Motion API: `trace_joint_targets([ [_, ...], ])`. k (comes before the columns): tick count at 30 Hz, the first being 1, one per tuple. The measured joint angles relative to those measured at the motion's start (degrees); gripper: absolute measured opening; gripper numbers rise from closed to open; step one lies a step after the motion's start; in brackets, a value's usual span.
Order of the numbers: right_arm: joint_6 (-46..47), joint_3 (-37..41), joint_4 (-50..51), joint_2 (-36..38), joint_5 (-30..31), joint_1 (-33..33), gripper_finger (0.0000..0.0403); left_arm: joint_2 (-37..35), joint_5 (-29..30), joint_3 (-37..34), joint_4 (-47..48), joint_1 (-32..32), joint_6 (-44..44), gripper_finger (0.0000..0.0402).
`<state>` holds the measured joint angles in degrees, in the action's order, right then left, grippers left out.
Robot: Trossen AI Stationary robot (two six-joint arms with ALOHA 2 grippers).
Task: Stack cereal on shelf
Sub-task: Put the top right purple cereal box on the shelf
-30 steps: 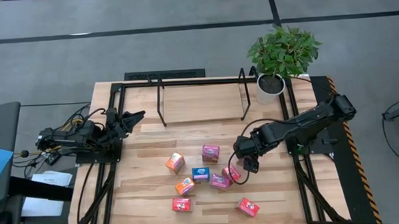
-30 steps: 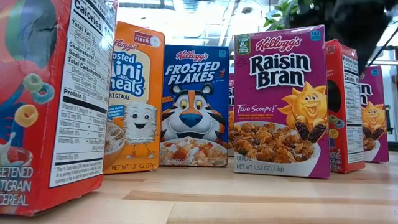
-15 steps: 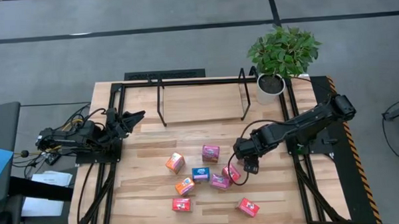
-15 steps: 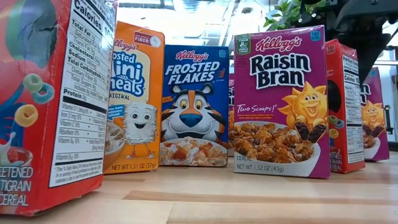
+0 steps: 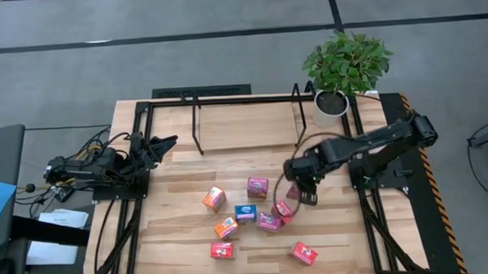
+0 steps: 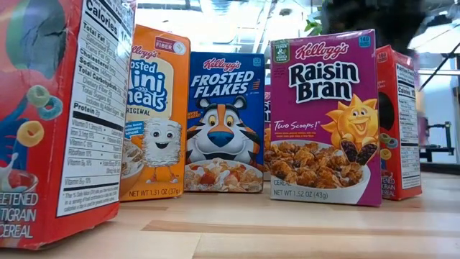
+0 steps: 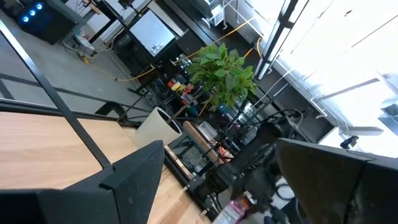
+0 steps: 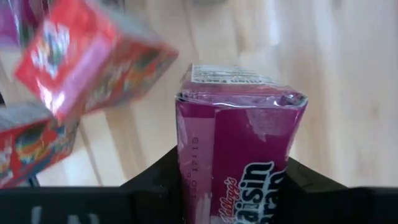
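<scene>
Several small cereal cartons [image 5: 245,213] stand on their bases in a loose cluster on the near middle of the wooden table. In the low view they show as a row, among them a blue one [image 6: 226,122] and a magenta one [image 6: 323,119]. My right gripper [image 5: 300,194] hangs over the cluster's right side, pointing down, shut on another magenta carton [image 8: 239,143]. The shelf [image 5: 197,126], a black rod frame, stands at the far middle. My left gripper [image 5: 168,143] waits open at the table's left edge. My right gripper pinches the magenta carton between its two fingers [image 8: 152,180], which sit on opposite sides of its upper end [image 8: 205,186]. The fingers come from above, pointing down along the carton. It hangs below them, clear of the table, lower end [image 8: 239,93] toward the wood.
A potted plant [image 5: 345,64] stands at the far right corner beside the shelf. A black frame [image 5: 369,222] edges the table. Red cartons [image 8: 93,56] stand close beside the held one. Bare wood lies between the cluster and the shelf.
My right gripper has risen and drawn a little toward the far edge, rolling somewhat, with the magenta carton in it. That carton stood at the right end of the low view's row and is now lifted out of that view. The other cartons stay put.
</scene>
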<state>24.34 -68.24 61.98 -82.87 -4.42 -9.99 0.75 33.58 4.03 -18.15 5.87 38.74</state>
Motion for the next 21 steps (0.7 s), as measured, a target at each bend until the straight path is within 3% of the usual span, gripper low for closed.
trace_joint_targets([
  [11,-20.09,-17.09,5.23,-1.36,5.77,14.88,0.017,-0.02,-0.26,-0.02,0.77,0.0,0.02,0.0299],
  [21,-37.54,-33.99,5.36,-14.83,6.11,24.41,0.0174,-0.02,-0.26,-0.02,1.45,0.0,0.0,0.0299],
])
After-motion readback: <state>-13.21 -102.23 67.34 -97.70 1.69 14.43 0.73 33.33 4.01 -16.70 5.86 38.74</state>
